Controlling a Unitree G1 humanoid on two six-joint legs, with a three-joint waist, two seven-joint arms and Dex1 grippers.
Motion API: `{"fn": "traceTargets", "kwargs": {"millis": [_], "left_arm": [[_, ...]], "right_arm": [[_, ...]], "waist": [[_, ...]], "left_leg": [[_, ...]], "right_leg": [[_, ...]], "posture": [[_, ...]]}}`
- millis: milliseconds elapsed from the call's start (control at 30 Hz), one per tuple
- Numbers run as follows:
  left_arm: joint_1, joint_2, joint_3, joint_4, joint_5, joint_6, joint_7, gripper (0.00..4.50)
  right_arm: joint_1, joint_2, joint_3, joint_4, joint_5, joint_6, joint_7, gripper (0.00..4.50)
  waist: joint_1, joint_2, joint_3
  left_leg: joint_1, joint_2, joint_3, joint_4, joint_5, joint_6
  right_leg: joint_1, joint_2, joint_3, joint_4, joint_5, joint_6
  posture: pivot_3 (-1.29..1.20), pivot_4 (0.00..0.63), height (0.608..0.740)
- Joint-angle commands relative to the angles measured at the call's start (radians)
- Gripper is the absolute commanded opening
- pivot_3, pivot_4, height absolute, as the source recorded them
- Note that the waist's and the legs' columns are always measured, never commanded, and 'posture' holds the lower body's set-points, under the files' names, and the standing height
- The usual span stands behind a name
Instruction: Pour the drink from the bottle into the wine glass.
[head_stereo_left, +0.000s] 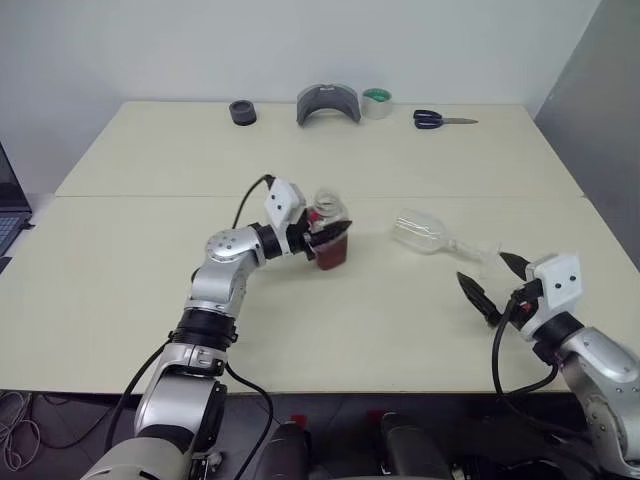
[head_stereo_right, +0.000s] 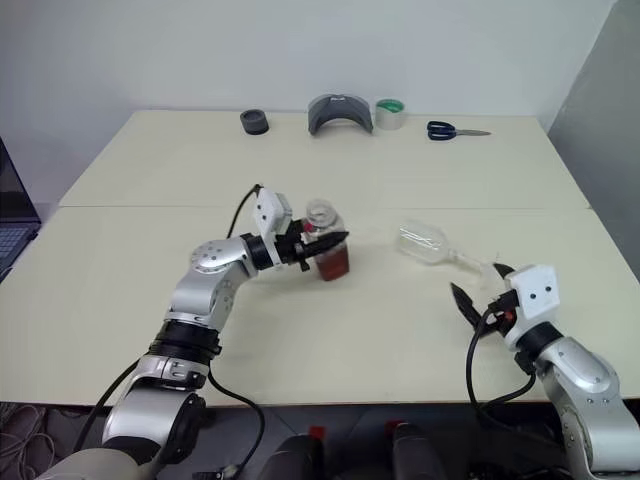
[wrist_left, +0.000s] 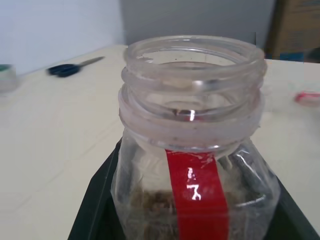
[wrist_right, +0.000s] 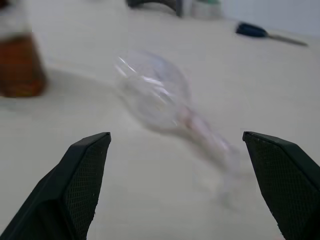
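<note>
My left gripper (head_stereo_left: 322, 237) is shut on the bottle (head_stereo_left: 329, 236), which it holds upright at the middle of the table. The bottle's wide neck (wrist_left: 192, 65) is uncapped, and a red label strip (wrist_left: 196, 192) runs down its side. The reddish-brown drink (head_stereo_left: 333, 256) fills its lower part. The clear wine glass (head_stereo_left: 424, 232) lies on its side to the right of the bottle, with its stem (wrist_right: 202, 135) pointing toward my right gripper. My right gripper (head_stereo_left: 487, 272) is open and level just short of the glass's foot, with nothing between its fingers (wrist_right: 85, 175).
Along the far edge of the table are a black round piece (head_stereo_left: 242, 112), a grey curved object (head_stereo_left: 328, 104), a tape roll (head_stereo_left: 376, 102) and blue scissors (head_stereo_left: 440, 120). A laptop (head_stereo_left: 8, 215) shows at the left edge. A small pink-red patch shows on the wine glass's stem.
</note>
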Motion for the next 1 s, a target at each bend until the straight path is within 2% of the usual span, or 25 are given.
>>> {"fn": "traceTargets", "kwargs": {"millis": [33,233,400,667,1000], "left_arm": [[-0.04,0.036,0.08,0.032,0.021,-0.017,0.137,1.76],[-0.054,0.082,0.161,0.099,0.035,0.011,0.311,1.74],[-0.047,0.112,0.203,0.104,0.027,0.059,0.4,1.74],[-0.025,0.156,0.219,0.093,0.044,0.102,0.473,1.74],[0.034,0.164,0.259,0.018,0.03,0.1,0.552,1.74]], "right_arm": [[-0.097,-0.025,0.065,-0.075,0.094,0.087,0.028,4.5],[-0.318,-0.002,0.256,0.011,0.053,0.124,0.036,4.5],[-0.455,0.06,0.358,0.137,-0.01,0.093,0.032,4.5],[-0.558,0.159,0.443,0.225,-0.053,0.096,0.034,4.5],[-0.61,0.234,0.473,0.263,-0.074,0.083,0.046,4.5]], "waist": [[-0.001,0.0,0.0],[0.001,-0.001,0.0],[0.002,-0.001,0.0],[-0.003,-0.001,0.0],[-0.01,-0.001,0.0]], "left_leg": [[0.0,0.0,0.0,0.0,0.0,0.0],[-0.001,-0.001,-0.001,0.0,0.0,0.0],[-0.001,-0.001,-0.001,0.0,0.0,0.0],[-0.001,-0.001,-0.001,0.0,0.0,0.0],[-0.001,0.0,-0.001,0.0,0.0,0.0]], "right_leg": [[0.0,0.0,0.0,0.0,0.0,0.0],[-0.001,-0.001,-0.001,-0.001,0.0,0.0],[-0.001,-0.002,-0.001,-0.001,0.0,0.0],[-0.002,-0.001,-0.001,0.0,0.0,0.0],[-0.002,-0.002,0.0,0.0,0.001,0.0]], "posture": [[0.0,0.15,0.74],[0.0,0.15,0.74],[0.0,0.15,0.74],[0.0,0.15,0.74],[0.0,0.15,0.74]]}}
